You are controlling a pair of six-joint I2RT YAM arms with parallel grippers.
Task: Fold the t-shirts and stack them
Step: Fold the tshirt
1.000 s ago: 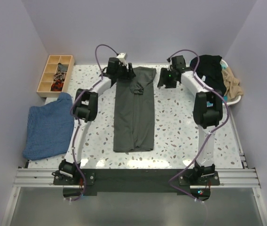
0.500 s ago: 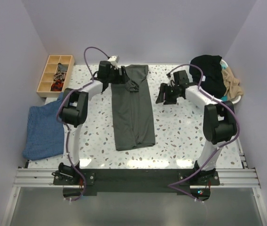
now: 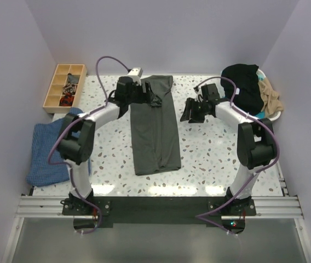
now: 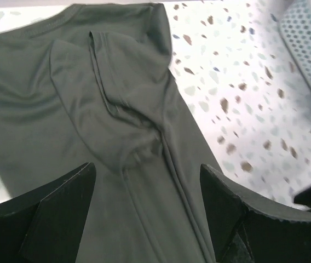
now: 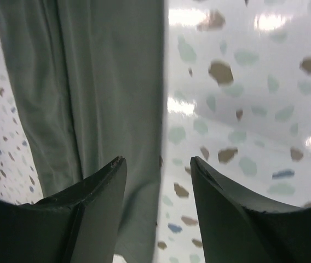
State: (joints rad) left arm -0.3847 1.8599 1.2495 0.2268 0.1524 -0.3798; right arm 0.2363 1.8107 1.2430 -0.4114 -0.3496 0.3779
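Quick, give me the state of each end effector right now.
Left end effector: open, holding nothing, above the grey shirt.
Right end effector: open, holding nothing, over the shirt's edge.

Pale lilac walls close in on three sides of the speckled terrazzo table (image 3: 210,148): a back wall (image 3: 166,33) behind it, a left wall (image 3: 7,82) and a right wall (image 3: 309,82) flanking it. At the table's far-left corner sits a wooden compartment tray (image 3: 59,109). A white perforated basket (image 4: 309,38) hangs off its far-right edge. Overhead light glints in soft patches (image 3: 161,190) along the table's near edge, where an aluminium rail (image 3: 40,205) runs across. Below the table lies a dull grey floor (image 3: 155,241).
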